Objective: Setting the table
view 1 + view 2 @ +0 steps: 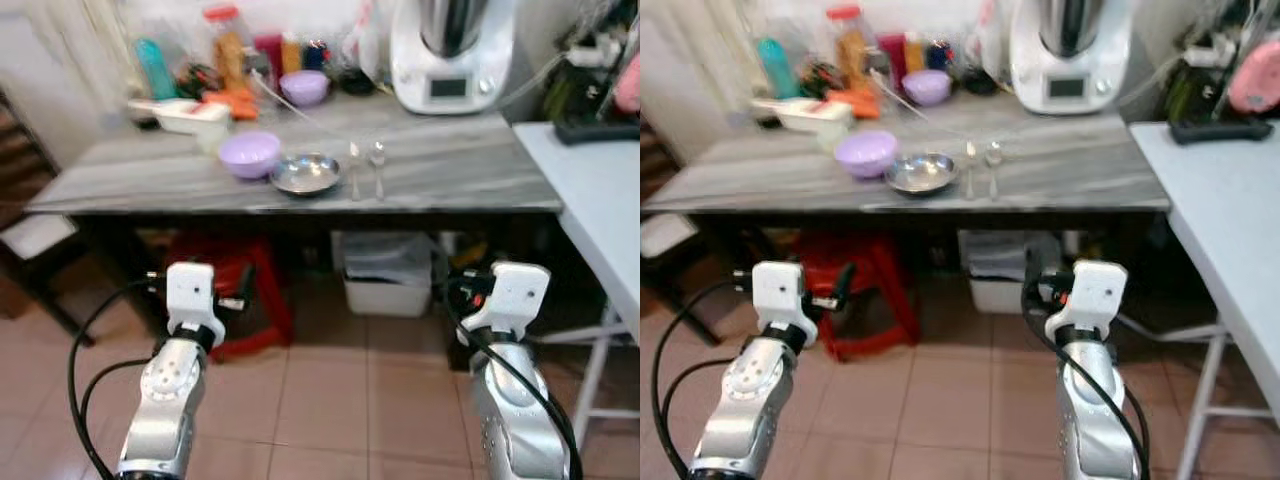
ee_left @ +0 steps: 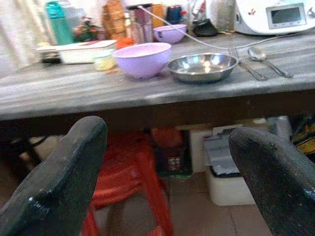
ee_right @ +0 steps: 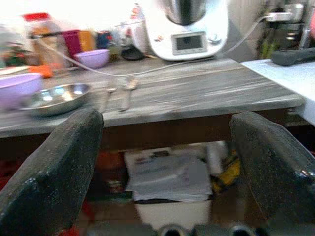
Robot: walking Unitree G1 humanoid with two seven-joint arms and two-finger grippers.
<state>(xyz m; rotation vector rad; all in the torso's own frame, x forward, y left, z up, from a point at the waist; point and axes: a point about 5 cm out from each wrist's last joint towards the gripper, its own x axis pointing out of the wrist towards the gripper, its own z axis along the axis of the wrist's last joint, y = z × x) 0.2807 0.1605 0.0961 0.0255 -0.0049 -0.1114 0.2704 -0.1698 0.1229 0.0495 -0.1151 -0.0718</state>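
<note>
A grey wooden table (image 1: 460, 165) stands ahead of me. Near its front edge sit a purple bowl (image 1: 249, 154) and a shallow steel bowl (image 1: 306, 174) side by side. A fork (image 1: 355, 172) and a spoon (image 1: 378, 166) lie just right of the steel bowl. Both silver arms are raised in front of the table, the grippers just above the level of its top. My left gripper (image 2: 166, 130) is open and empty, facing the purple bowl (image 2: 142, 59) and the steel bowl (image 2: 203, 67). My right gripper (image 3: 167, 118) is also open and empty, with the fork and spoon (image 3: 127, 91) beyond it.
Jars, bottles, a second purple bowl (image 1: 304, 87), a white tray (image 1: 180, 115) and a white kitchen machine (image 1: 450, 55) crowd the table's back. A red stool (image 1: 255, 290) and a white bin (image 1: 388, 272) stand under it. A white table (image 1: 600, 200) adjoins on the right, a dark chair (image 1: 30, 250) on the left.
</note>
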